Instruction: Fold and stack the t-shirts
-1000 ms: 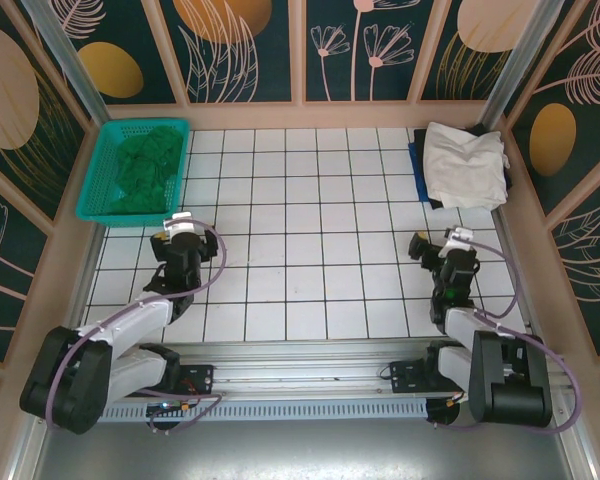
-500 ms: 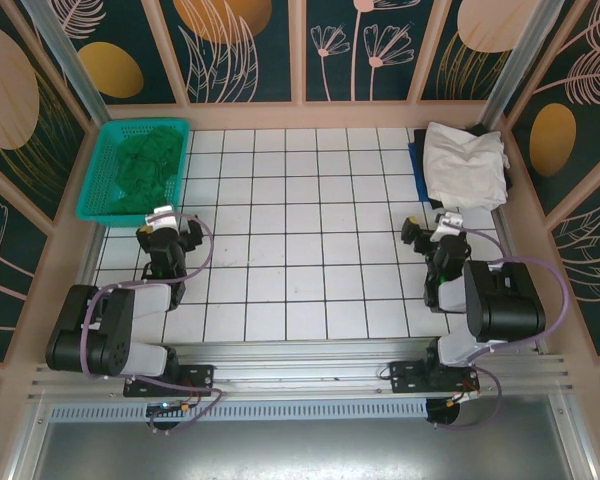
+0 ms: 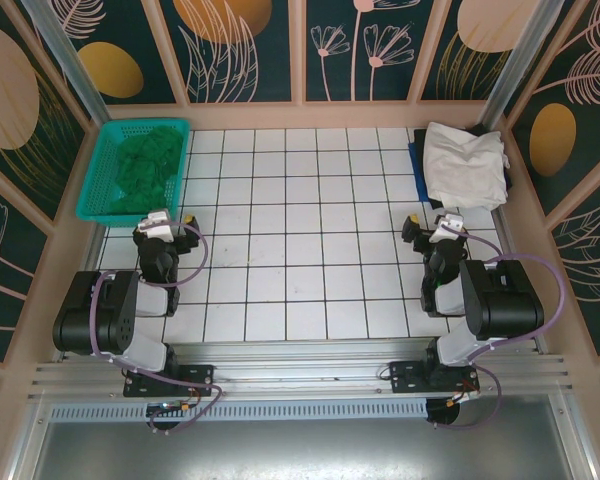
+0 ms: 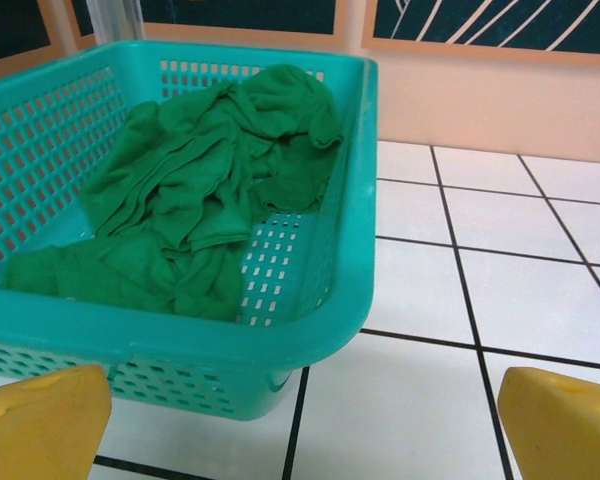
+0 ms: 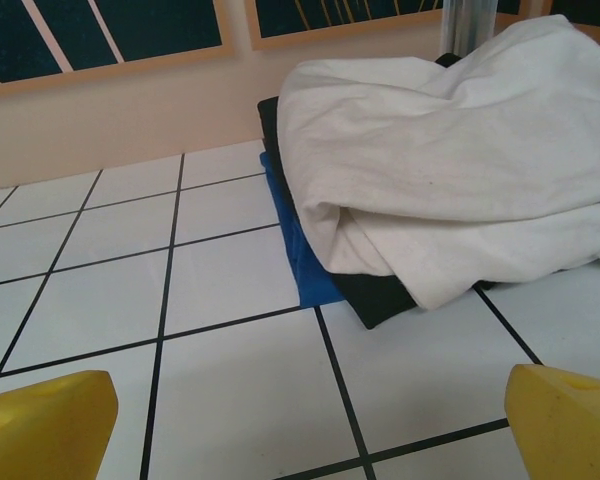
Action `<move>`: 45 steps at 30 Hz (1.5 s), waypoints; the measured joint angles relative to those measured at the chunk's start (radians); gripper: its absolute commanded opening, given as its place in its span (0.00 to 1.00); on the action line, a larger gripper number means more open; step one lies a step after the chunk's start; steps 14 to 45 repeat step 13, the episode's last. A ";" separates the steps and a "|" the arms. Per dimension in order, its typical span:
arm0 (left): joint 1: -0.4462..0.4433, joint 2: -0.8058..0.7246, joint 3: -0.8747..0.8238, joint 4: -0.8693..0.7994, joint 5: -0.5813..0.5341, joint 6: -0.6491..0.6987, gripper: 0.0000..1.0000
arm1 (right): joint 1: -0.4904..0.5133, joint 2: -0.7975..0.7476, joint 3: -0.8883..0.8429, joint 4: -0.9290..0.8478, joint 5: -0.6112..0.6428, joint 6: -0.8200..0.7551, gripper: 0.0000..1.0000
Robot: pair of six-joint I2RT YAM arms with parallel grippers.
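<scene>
Green t-shirt (image 4: 200, 190), ahead of my released left claw (image 4: 300, 430), awaits folding; cream t-shirt (image 5: 450, 170) tops black t-shirt (image 5: 380, 297) before my released right claw (image 5: 305, 425).

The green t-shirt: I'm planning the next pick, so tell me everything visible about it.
The green t-shirt is soft, dark green cloth, unfolded, crumpled into a wrinkled heap. It lies inside the teal mesh basket at the far left corner of the table, touching the basket alone. No sleeve or collar can be made out.

Most of black shirt (image 5: 377, 297) hidden under white shirt (image 5: 450, 170), itself cut off at rt edge; basket (image 4: 180, 345) cut off at left edge.
</scene>
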 measured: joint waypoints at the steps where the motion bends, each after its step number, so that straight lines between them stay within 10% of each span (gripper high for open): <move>1: 0.000 0.000 0.000 0.004 0.003 0.000 0.99 | 0.000 0.000 0.000 0.000 0.003 0.000 0.99; 45: 0.000 0.000 0.000 0.015 0.010 0.000 0.99 | -0.025 0.000 0.000 0.000 -0.009 0.007 0.99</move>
